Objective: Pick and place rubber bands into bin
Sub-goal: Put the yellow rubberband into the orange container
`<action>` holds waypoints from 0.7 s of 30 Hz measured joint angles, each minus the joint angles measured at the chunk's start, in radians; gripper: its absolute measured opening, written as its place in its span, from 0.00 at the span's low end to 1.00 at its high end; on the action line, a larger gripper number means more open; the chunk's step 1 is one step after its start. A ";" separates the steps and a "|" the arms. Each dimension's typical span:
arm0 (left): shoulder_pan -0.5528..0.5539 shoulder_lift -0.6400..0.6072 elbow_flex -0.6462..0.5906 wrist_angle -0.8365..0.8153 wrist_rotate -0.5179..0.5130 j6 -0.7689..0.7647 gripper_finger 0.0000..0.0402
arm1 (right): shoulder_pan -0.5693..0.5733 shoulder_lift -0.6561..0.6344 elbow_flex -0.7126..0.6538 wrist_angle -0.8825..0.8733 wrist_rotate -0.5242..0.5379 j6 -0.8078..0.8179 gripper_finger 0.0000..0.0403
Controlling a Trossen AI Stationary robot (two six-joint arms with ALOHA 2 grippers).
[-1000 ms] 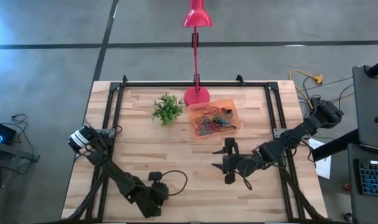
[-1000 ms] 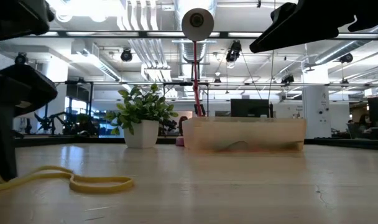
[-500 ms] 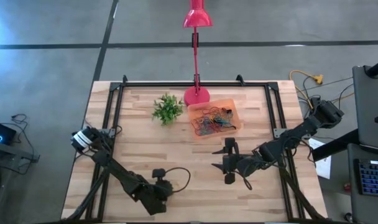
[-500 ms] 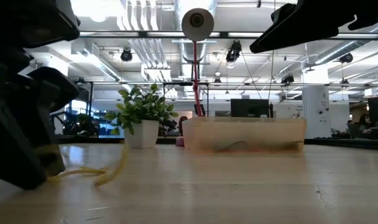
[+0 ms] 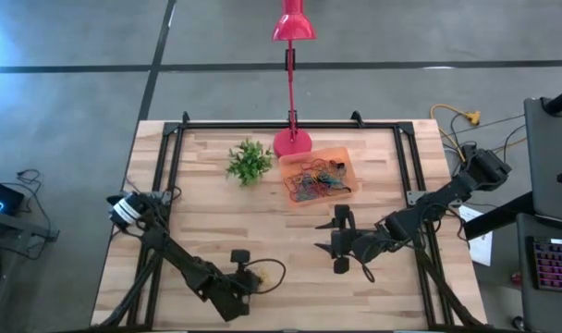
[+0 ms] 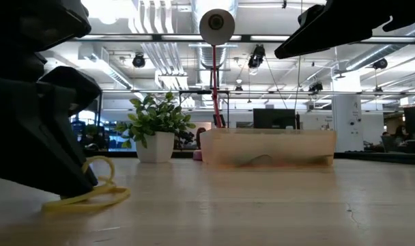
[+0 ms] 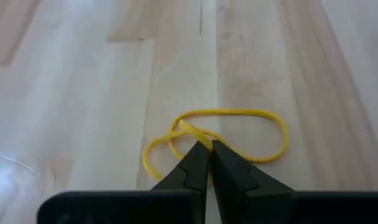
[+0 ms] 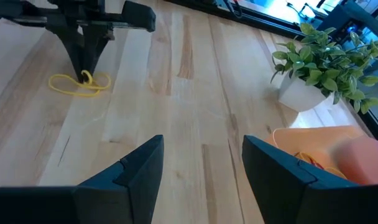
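high view: the orange bin (image 5: 320, 172) is sitting at twelve o'clock on the table (image 5: 207, 222), holding a tangle of mixed rubber bands (image 5: 313, 182); the left gripper (image 5: 250, 275) is working at seven o'clock

left wrist view: its fingers are pinching together on a yellow rubber band (image 7: 239, 134)

right wrist view: the right gripper (image 8: 201, 158) is waiting, jaws apart

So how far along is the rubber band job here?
Mostly done: many rubber bands already lie in the bin. In hand: the left gripper has its jaws shut on the yellow band, not yet lifted. Left: carrying it over. The right gripper waits open.
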 joint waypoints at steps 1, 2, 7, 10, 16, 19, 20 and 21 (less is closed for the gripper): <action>0.000 -0.008 0.003 0.000 -0.013 0.008 0.00 | 0.000 0.000 0.000 0.000 0.000 0.000 0.51; 0.000 -0.014 0.006 0.000 -0.024 0.021 0.00 | 0.000 0.000 0.000 0.000 0.000 0.000 0.51; 0.007 -0.052 0.023 -0.026 -0.095 0.111 0.00 | 0.000 0.000 0.000 0.000 -0.002 0.000 0.51; 0.012 -0.094 0.033 -0.009 -0.141 0.157 0.00 | 0.000 0.000 0.000 0.000 -0.004 0.000 0.51; 0.034 -0.151 0.047 0.008 -0.207 0.277 0.00 | 0.003 0.000 0.000 0.000 -0.005 0.010 0.51; 0.055 -0.192 0.047 0.033 -0.235 0.352 0.00 | 0.004 0.000 0.000 0.000 -0.004 0.011 0.51; 0.063 -0.205 0.047 0.039 -0.235 0.382 0.00 | 0.005 0.000 0.000 0.000 -0.004 0.011 0.51; 0.073 -0.222 0.047 0.044 -0.235 0.414 0.00 | 0.005 0.000 0.000 0.000 -0.004 0.012 0.51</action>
